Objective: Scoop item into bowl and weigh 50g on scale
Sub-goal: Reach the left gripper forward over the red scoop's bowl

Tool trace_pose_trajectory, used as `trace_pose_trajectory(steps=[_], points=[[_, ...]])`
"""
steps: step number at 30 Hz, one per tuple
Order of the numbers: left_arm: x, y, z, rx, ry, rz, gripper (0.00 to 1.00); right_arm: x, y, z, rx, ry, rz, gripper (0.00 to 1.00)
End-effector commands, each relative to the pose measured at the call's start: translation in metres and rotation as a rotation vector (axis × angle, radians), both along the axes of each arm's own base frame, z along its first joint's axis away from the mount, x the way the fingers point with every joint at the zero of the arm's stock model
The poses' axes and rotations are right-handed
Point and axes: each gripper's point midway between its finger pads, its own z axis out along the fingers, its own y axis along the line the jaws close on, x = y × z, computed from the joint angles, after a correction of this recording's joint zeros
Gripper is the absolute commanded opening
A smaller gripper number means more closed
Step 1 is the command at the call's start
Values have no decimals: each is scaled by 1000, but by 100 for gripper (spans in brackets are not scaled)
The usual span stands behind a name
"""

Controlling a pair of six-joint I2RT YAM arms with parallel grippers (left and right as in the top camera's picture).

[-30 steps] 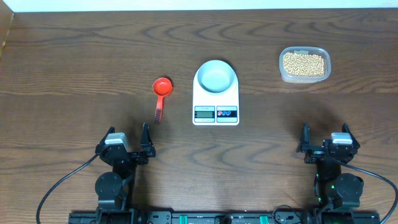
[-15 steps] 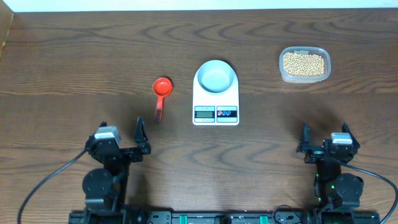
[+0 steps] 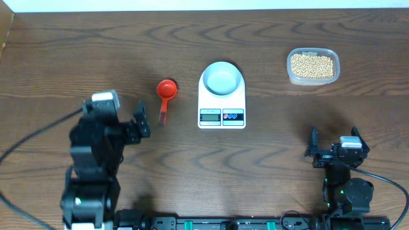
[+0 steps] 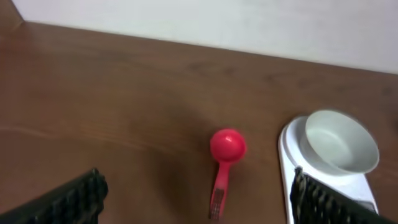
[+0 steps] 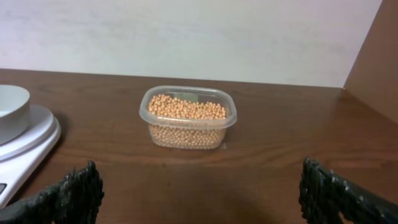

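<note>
I'm looking at a dark wood-grain bench with a pale wall behind its far edge. The bowl sits on the scale mid-bench. The beans fill a clear tub near the far right corner. My left gripper, fingers spread wide, hangs just short of the red scoop, with the bowl to its right. My right gripper, also spread, sits at the near edge, well apart from the beans.

On the table, the bowl sits on the far half of the scale, and the scoop lies just left of the scale, handle toward me. The beans lie in the container, well right of the scale. My left claw hangs near the scoop's handle; my right claw sits well before the container.
</note>
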Motion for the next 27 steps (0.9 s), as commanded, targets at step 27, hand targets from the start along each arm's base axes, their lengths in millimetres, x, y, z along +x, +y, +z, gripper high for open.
trace_pose_trajectory(steps=[27], points=[[118, -8, -76, 45, 615, -86, 96, 0, -1, 0, -9, -2, -2, 99]])
